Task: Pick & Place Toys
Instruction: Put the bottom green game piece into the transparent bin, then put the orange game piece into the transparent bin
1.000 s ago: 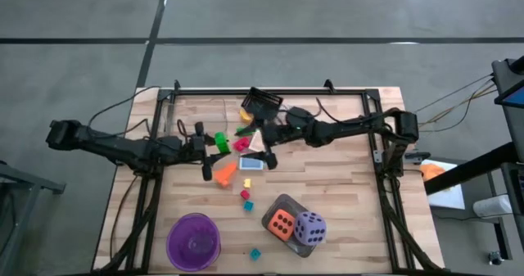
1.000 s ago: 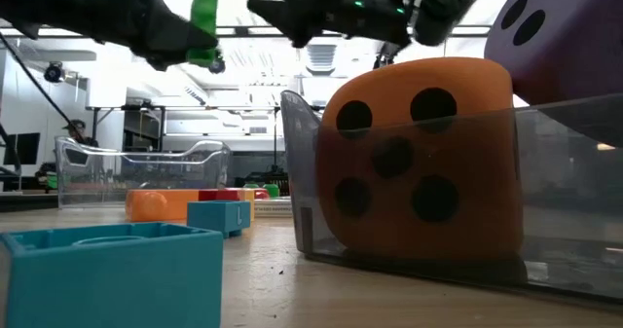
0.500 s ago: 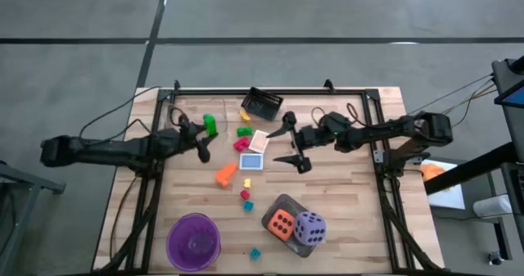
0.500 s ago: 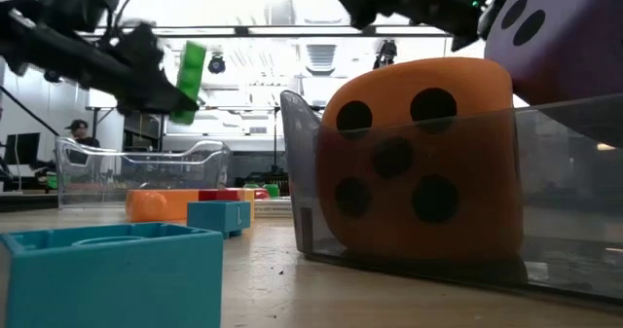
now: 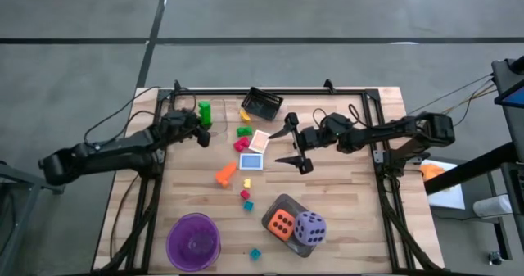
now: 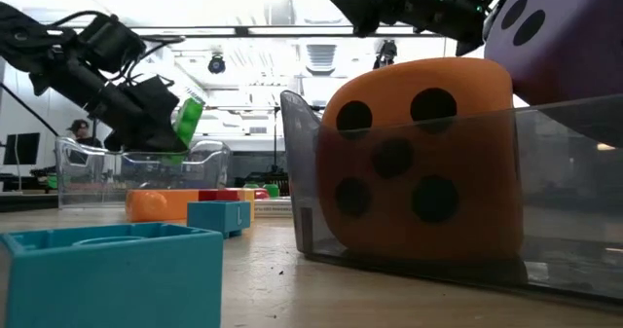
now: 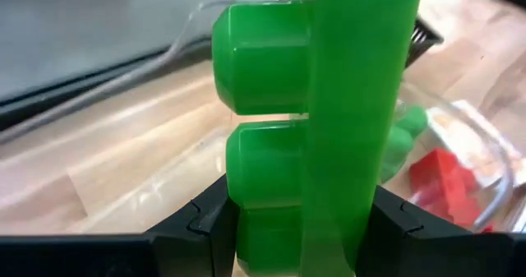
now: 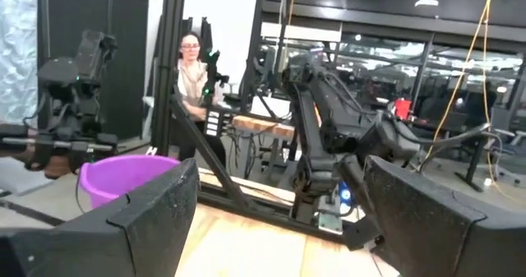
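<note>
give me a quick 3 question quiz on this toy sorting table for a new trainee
1. True or false: the left pincer is shut on a green block.
2. Which dice sit in the grey tray? A) one orange die, one purple die B) two purple dice C) none
3. Fill in: the right pincer hangs over the table with its jaws ____ and nothing in them.

Key
1. True. The left wrist view shows the block clamped between the dark fingers.
2. A. The orange die and the purple die sit side by side in it.
3. Open.
</note>
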### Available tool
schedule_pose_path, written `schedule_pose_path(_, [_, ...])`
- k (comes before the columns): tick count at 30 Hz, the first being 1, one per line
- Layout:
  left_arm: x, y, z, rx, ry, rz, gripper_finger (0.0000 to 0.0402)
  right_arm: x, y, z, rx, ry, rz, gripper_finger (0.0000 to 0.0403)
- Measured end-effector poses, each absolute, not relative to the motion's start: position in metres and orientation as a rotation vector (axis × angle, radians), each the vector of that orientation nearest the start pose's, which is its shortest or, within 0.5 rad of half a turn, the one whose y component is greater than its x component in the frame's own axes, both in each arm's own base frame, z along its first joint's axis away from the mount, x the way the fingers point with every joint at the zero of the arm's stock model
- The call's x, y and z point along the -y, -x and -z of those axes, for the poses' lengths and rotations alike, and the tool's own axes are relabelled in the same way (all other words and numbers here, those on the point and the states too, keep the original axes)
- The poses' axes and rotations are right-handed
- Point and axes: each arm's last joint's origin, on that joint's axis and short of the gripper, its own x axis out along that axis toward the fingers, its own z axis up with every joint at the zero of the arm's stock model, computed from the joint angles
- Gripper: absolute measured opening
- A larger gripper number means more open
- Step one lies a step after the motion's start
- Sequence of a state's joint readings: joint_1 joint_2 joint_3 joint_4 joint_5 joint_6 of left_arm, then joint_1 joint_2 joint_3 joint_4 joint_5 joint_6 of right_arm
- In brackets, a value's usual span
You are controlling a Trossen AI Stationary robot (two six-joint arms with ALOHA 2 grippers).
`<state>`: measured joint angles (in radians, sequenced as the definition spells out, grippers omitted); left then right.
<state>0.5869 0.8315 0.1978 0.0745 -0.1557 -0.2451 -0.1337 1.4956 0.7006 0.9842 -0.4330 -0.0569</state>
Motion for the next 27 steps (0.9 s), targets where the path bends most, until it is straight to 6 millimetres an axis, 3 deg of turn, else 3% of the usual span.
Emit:
schedule_pose_path(4, [-0.091, -0.129, -0.148, -0.491, 0.358, -0.773, 0.0173, 0.029, -0.308, -0.248, 0.178, 0.105, -0.289, 0.0339])
schedule_pose_path(11, [-0.09, -0.128, -0.149, -0.496, 0.378, -0.769, 0.0361, 0.029, -0.308, -0.247, 0.176, 0.105, -0.289, 0.0339])
schedule_pose_path(13, [-0.09, -0.129, -0.153, -0.524, 0.384, -0.771, 0.0386, 0.029, -0.308, -0.248, 0.177, 0.105, -0.288, 0.0339])
schedule_pose_path(17, [-0.092, -0.133, -0.167, -0.543, 0.397, -0.746, 0.0364, 0.029, -0.308, -0.247, 0.177, 0.107, -0.288, 0.0339])
schedule_pose_path(21, [-0.094, -0.143, -0.194, -0.482, 0.381, -0.659, 0.0337, 0.029, -0.308, -0.247, 0.177, 0.108, -0.288, 0.0339])
schedule_pose_path(27, [-0.083, -0.155, -0.232, -0.499, 0.352, -0.526, 0.0332, 0.029, -0.308, -0.247, 0.177, 0.114, -0.288, 0.0339])
